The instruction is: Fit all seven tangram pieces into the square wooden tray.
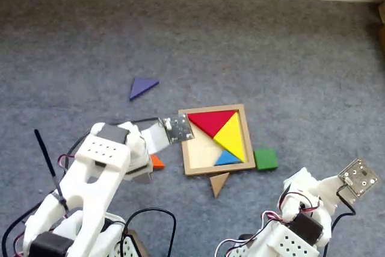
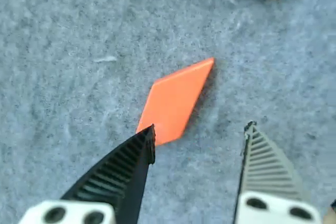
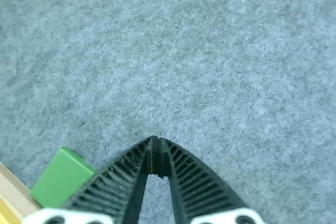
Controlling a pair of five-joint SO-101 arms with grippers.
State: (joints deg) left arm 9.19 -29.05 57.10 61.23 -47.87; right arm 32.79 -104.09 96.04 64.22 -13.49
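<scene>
high view: the orange parallelogram (image 1: 157,162) is seen just left of the wooden tray (image 1: 210,168).
left wrist view: the left gripper (image 2: 200,127) is partly open and empty, with the parallelogram at its black fingertip.
right wrist view: the right gripper (image 3: 157,145) is closed on nothing, with the green square (image 3: 60,177) beside it.

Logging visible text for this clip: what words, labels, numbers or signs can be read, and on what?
No readable text anywhere.
The wooden tray: no print.
The red piece, yellow piece, blue piece, orange piece, green piece, purple piece, tan piece: plain colours, no print.
The circuit boards on the two wrists: any marks too small to read.
</scene>
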